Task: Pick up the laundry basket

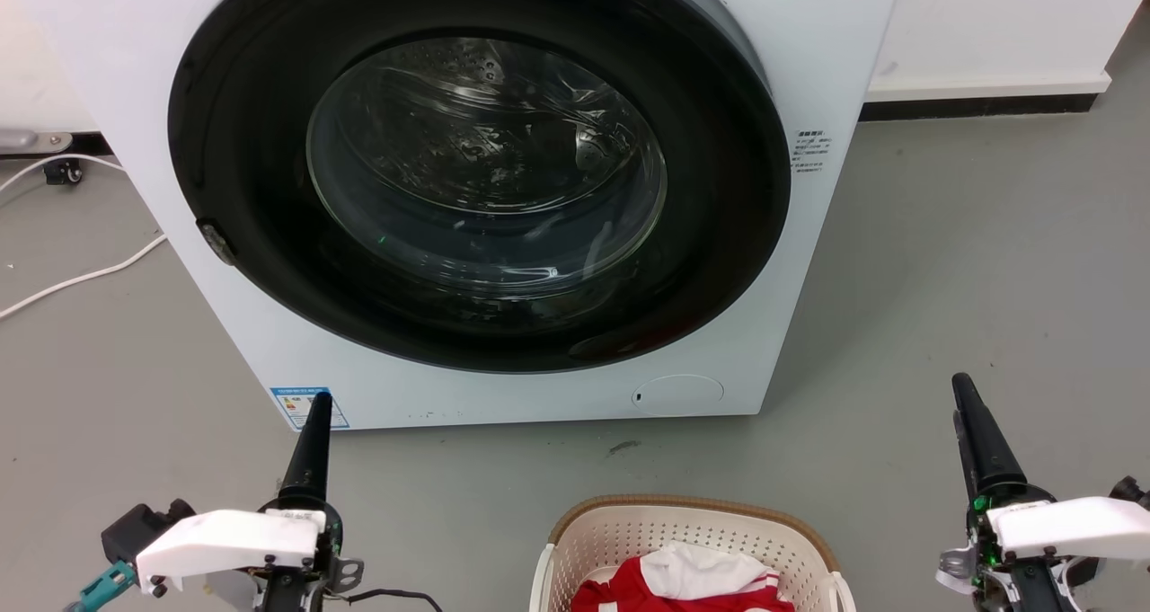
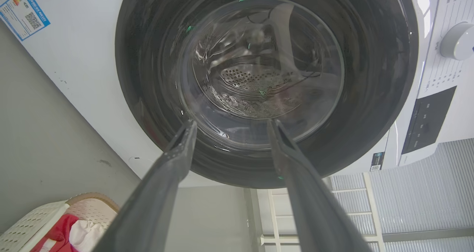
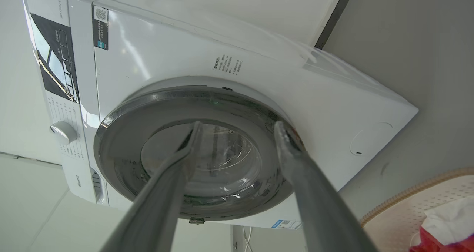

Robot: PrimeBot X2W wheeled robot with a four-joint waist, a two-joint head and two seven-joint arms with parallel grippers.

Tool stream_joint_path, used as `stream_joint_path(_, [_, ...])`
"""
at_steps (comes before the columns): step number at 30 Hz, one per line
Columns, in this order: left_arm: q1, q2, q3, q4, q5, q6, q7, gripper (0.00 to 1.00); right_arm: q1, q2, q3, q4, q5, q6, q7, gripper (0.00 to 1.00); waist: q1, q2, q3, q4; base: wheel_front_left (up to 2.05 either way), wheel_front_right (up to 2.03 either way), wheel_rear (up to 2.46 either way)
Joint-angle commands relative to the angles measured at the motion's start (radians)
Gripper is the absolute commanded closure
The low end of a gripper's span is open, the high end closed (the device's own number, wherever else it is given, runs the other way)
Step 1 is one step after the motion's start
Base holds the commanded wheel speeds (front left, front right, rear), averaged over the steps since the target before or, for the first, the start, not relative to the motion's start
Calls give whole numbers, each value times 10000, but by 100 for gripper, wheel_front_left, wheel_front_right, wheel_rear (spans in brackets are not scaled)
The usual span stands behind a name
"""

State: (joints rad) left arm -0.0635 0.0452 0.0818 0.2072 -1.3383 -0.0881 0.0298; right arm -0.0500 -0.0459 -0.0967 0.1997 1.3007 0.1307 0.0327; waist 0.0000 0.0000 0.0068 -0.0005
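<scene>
The laundry basket [image 1: 647, 540] stands on the grey floor at the bottom centre of the head view, in front of the washing machine. It is cream and perforated with a brown rim, and red and white clothes [image 1: 692, 580] lie inside. My left gripper [image 1: 321, 401] hangs to the basket's left and my right gripper [image 1: 961, 380] to its right, both clear of it. In the left wrist view the left gripper [image 2: 231, 121] is open and empty, with the basket [image 2: 33, 218] at lower left. Open and empty too is the right gripper [image 3: 239, 123], with the basket [image 3: 418, 207] at lower right.
A white washing machine [image 1: 809, 55] with a shut dark round door [image 1: 485, 190] stands just behind the basket. A white cable [image 1: 81, 279] lies on the floor at the left. Bare grey floor [image 1: 988, 279] stretches to the right, up to a wall with a dark baseboard [image 1: 979, 106].
</scene>
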Motion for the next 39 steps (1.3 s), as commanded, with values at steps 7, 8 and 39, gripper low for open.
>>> stream_joint_path(7, [-121, 40, -359, -582, 1792, 423, -402, 0, 62, -25, 307, -680, -2106, 0, -409, 0, 0, 0, 11, 3, 0, 0, 0])
stream_joint_path(8, [-115, 40, -403, -612, 1986, 467, -446, 0, 84, -26, 342, -733, -2337, 0, -454, 0, 0, 0, 13, 4, 0, 0, 0])
stream_joint_path(39, [28, 50, -1301, -1233, 6751, 1169, -1463, 0, 554, -40, 731, -1586, -7322, 0, -1483, 0, 0, 0, 55, 23, 0, 0, 0])
